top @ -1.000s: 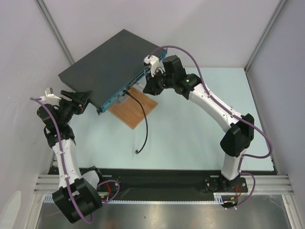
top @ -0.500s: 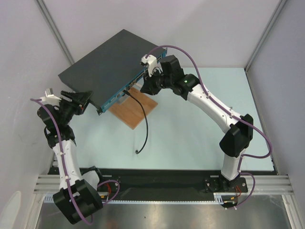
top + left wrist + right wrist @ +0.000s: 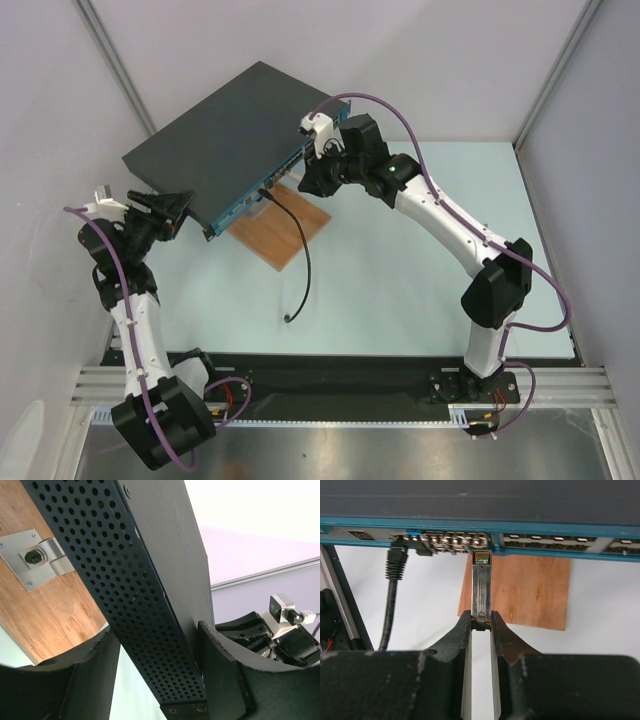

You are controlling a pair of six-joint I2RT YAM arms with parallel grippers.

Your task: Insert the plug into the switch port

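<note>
Little has shifted: the right arm nudged sideways and came back, so the plug [image 3: 481,587] stands with its tip at the front face of the switch [image 3: 470,502].
The tip sits at the socket row, and I cannot tell whether it has entered. If it is off-line it could catch the bezel, and a push would pivot it, since the right gripper [image 3: 481,622] pinches only its tail, jaws nearly closed. A hard shove might also shift the switch, held above the wooden board [image 3: 530,590] — the left gripper [image 3: 155,645], about half open, clamps the switch's side corner to steady it.
</note>
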